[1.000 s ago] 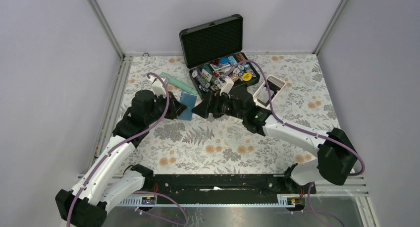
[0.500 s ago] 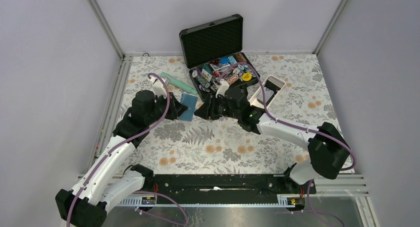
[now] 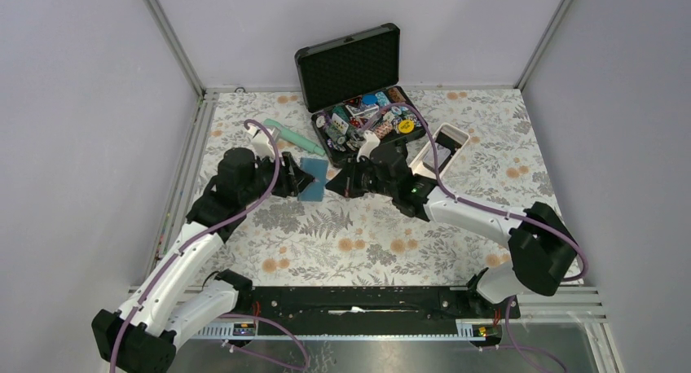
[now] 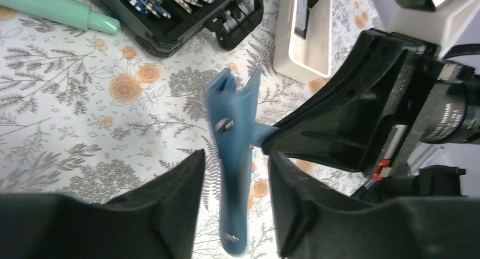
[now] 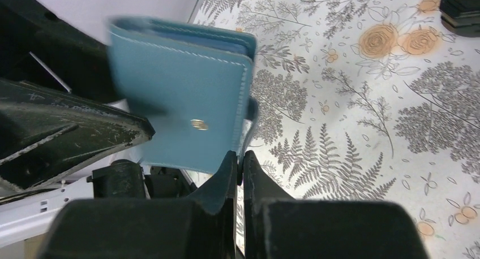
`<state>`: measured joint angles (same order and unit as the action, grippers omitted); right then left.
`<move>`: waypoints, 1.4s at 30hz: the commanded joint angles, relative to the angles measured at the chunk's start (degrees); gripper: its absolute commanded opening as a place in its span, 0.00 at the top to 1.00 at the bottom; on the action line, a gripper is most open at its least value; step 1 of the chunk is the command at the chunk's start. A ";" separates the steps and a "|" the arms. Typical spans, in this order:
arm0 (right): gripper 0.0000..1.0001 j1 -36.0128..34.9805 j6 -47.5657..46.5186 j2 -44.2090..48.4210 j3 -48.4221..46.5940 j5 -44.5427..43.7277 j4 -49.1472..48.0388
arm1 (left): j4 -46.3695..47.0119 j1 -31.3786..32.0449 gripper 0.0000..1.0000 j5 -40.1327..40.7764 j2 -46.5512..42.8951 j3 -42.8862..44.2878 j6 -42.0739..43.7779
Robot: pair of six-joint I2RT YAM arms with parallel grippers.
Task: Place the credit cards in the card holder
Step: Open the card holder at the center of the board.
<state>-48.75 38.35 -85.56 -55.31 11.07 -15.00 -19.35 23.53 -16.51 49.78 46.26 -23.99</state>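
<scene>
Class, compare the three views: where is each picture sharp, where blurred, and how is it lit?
Top external: even, soft light, no glare, faint shadows. Left wrist: the card holder softens toward its lower end; the tablecloth is crisp. Right wrist: left edge of the card holder smeared, tablecloth sharp.

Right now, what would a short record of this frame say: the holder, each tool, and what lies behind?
card holder: teal, snap stud showing, held up between the two arms
right tool: shut on the card holder's thin edge
left tool: open, a finger on either side of the card holder, gaps visible
behind: open black case, white tray
</scene>
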 commanded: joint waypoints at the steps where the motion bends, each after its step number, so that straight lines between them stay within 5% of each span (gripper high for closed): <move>1: 1.00 -0.10 -2.86 4.04 1.11 -2.18 3.78 | 0.72 0.20 0.31 3.05 0.98 0.87 -0.41; 5: 1.00 -0.07 -3.96 6.52 3.77 -1.17 9.96 | -1.55 0.26 0.01 7.61 1.09 -1.09 -3.72; 13: 1.00 0.14 -3.65 8.19 12.90 -0.01 14.13 | 1.98 3.82 0.01 9.58 0.30 -8.98 -11.24; 26: 1.00 0.15 2.01 15.24 10.65 6.92 12.67 | 11.19 6.00 0.01 7.64 -2.25 -15.05 -15.17; 31: 1.00 0.42 8.95 17.22 17.08 -0.67 8.04 | 12.10 6.00 0.01 8.37 -3.36 -16.52 -15.74; 42: 1.00 2.23 7.92 14.97 20.97 -6.66 7.45 | 13.24 6.00 0.01 3.65 1.27 -18.15 -15.29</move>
<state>-47.81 45.76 -71.00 -34.59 7.62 -5.48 -10.15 29.47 -10.33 49.15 29.12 -39.09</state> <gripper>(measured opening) 0.031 0.989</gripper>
